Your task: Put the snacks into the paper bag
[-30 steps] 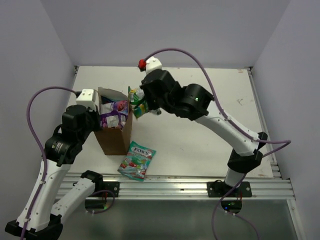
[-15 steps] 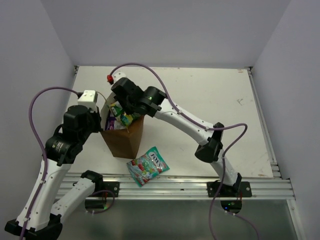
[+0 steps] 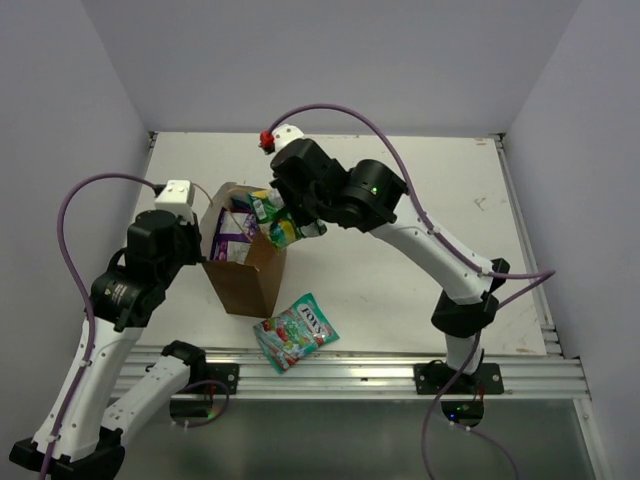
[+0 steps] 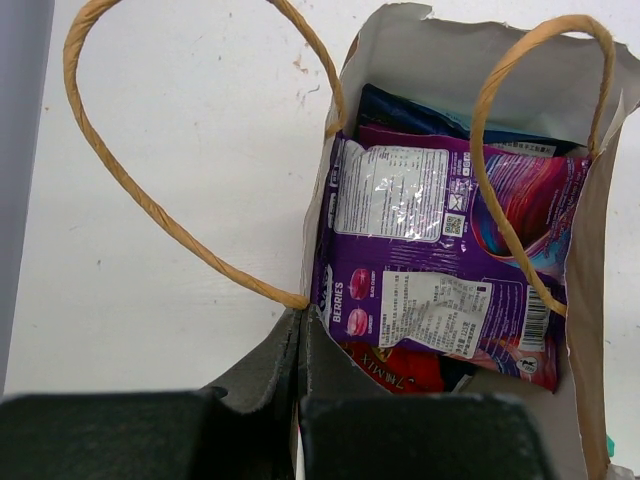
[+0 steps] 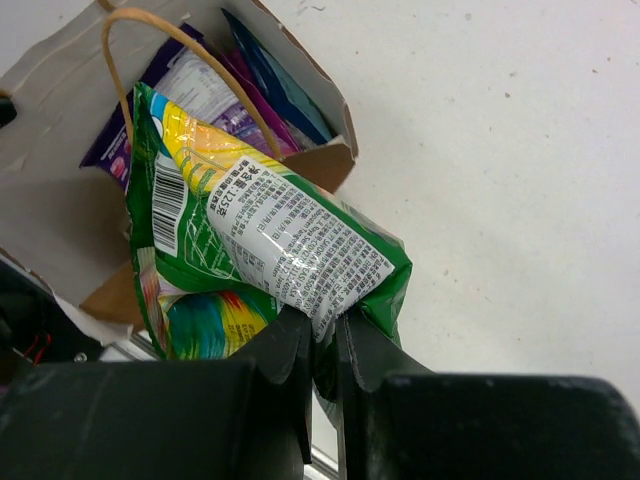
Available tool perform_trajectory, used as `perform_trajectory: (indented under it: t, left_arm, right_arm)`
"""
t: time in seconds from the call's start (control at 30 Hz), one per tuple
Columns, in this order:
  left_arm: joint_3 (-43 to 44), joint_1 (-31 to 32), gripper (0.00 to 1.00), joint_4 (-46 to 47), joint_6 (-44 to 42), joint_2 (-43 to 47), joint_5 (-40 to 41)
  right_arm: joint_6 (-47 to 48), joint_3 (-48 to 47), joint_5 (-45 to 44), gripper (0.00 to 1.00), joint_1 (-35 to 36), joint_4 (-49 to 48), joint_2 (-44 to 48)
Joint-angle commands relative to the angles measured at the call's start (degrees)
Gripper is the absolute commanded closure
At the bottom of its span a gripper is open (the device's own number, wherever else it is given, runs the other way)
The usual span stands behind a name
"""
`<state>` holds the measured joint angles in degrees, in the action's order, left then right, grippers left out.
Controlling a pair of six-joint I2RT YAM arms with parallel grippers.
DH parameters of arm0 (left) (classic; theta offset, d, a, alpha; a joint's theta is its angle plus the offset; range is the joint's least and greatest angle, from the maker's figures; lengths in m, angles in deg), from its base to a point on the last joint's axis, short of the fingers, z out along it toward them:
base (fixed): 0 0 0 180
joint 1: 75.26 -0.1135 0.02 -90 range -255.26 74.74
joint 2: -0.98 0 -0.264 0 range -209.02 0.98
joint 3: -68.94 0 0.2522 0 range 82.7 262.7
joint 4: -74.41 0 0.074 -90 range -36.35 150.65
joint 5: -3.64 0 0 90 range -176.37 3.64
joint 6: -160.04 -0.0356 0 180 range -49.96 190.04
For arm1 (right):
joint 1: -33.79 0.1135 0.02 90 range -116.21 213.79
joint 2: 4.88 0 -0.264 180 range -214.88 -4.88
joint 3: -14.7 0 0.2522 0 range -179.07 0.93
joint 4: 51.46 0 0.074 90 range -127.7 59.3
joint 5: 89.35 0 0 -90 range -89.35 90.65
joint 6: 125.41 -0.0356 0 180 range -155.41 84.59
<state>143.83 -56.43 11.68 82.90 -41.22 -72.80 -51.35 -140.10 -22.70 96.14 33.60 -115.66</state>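
Note:
The brown paper bag [image 3: 248, 275] stands open at the left of the table, leaning a little. My left gripper [image 3: 207, 240] is shut on the bag's left wall [image 4: 318, 230], right at a string handle's root [image 4: 290, 298]. Inside lie a purple berries packet [image 4: 440, 250], a red one [image 4: 415, 370] and a blue one [image 4: 420, 112]. My right gripper [image 5: 322, 325] is shut on a green snack packet [image 5: 260, 235], which hangs over the bag's right rim [image 3: 272, 220]. A teal-pink packet [image 3: 296, 332] lies flat on the table in front of the bag.
The aluminium rail [image 3: 380, 368] runs along the table's near edge, just below the teal-pink packet. Grey walls close in the table on three sides. My right arm [image 3: 440, 255] stretches across the table's middle towards the bag.
The right gripper carried the green packet left over the bag's mouth, then drew back to its right rim. The bag shifted right and tilted, and the teal-pink packet slid and turned.

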Motion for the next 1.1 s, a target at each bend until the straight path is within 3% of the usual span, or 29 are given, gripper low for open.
perform_trajectory:
  t: [0.0, 0.1, 0.27, 0.47, 0.53, 0.83, 1.07]
  left_arm:
    - [1.63, 0.15, 1.00, 2.48, -0.38, 0.10, 1.03]
    - [1.89, 0.15, 1.00, 2.21, -0.56, 0.18, 1.12]
    - [1.54, 0.15, 1.00, 2.04, -0.56, 0.62, 1.29]
    - [1.54, 0.15, 1.00, 2.12, -0.56, 0.36, 0.85]
    - [1.54, 0.15, 1.00, 2.12, -0.56, 0.36, 0.76]
    - [1.72, 0.15, 1.00, 1.86, -0.56, 0.88, 1.38]
    - [1.46, 0.15, 1.00, 1.86, -0.65, 0.97, 1.73]
  right_arm:
    - [-2.77, -0.40, -1.69, 1.00, 0.32, 7.26, 3.99]
    - [-2.60, 3.13, -3.88, 1.00, 0.41, 5.86, 7.33]
    - [1.16, -2.41, -14.05, 1.00, 0.41, -0.09, 8.12]
    - [8.46, 8.31, -22.08, 1.00, 0.32, -32.25, 10.94]
    - [11.45, 6.93, -22.17, 1.00, 0.41, -39.54, 8.49]
    - [20.78, -2.13, -16.65, 1.00, 0.32, -55.21, -7.77]
    - [19.82, 1.46, -13.39, 1.00, 0.32, -54.97, -9.28]
